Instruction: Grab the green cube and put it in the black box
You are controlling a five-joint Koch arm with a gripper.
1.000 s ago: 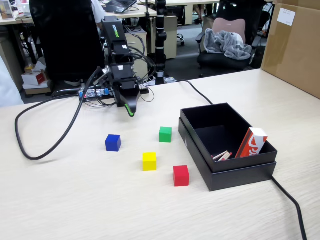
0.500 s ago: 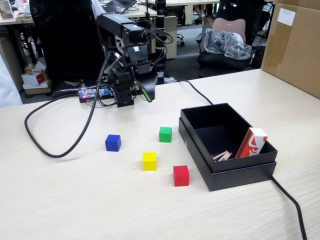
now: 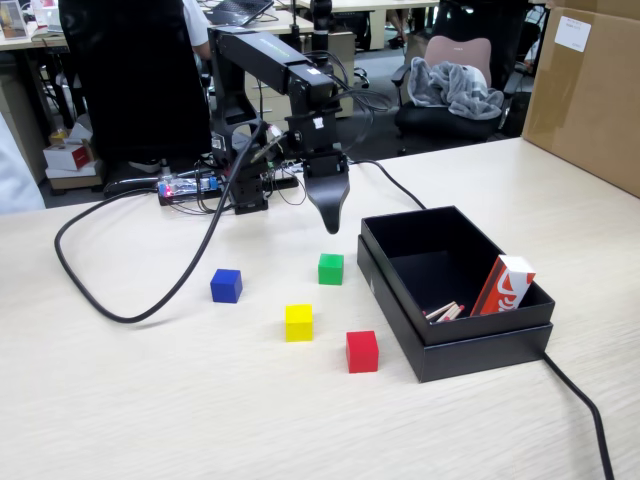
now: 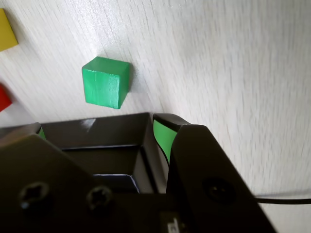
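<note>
The green cube (image 3: 331,268) rests on the pale wooden table, just left of the black box (image 3: 455,345) in the fixed view. My gripper (image 3: 331,222) hangs in the air a short way behind and above the cube, pointing down. In the wrist view the green cube (image 4: 105,81) lies beyond the jaws, apart from them. The gripper (image 4: 99,128) is open, its green-padded jaws set wide apart with nothing held. A corner of the black box (image 4: 112,133) shows through the gap.
A blue cube (image 3: 226,285), a yellow cube (image 3: 298,322) and a red cube (image 3: 362,351) sit in front of the green one. A red-white packet (image 3: 503,285) leans inside the box. A brown carton (image 3: 590,90) stands far right. Cables (image 3: 120,300) cross the table.
The arm has risen from near the table at the back left, swung right and reached forward. The gripper now hangs close above and behind the green cube. No cube has moved.
</note>
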